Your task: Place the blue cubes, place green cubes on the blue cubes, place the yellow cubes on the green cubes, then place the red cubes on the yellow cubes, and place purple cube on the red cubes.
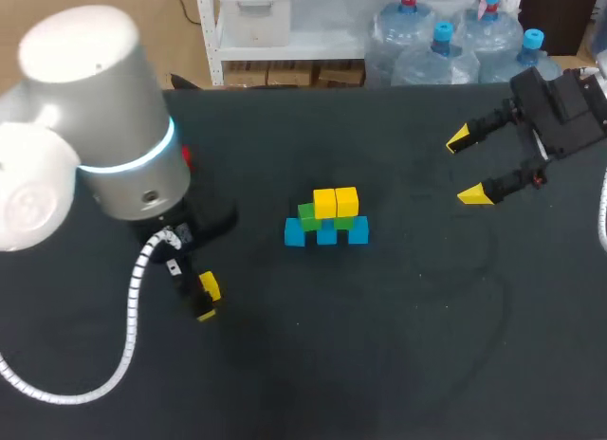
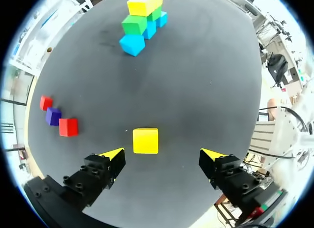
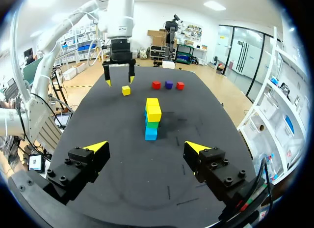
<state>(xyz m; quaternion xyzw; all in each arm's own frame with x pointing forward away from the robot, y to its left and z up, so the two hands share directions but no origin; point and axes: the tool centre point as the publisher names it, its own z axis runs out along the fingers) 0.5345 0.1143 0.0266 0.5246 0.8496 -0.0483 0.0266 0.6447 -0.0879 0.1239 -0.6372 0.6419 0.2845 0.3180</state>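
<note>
Stack (image 1: pixel 326 218) at mid-tabletop: blue cubes (image 1: pixel 325 232), green cubes (image 1: pixel 308 214) and two yellow cubes (image 1: pixel 336 202) placed. Remaining: loose yellow cube (image 2: pixel 145 140), untouched between the spread left gripper (image 2: pixel 162 156) fingers; red cubes (image 2: pixel 68 127) and purple cube (image 2: pixel 53 116) toward the far left corner. Right gripper (image 1: pixel 465 166): spread, empty.

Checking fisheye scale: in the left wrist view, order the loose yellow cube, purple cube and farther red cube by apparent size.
1. loose yellow cube
2. purple cube
3. farther red cube
Nearness to the camera probably drives this.

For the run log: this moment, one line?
left tool open above loose yellow cube | right tool open, aside | stack reaches yellow layer
</note>
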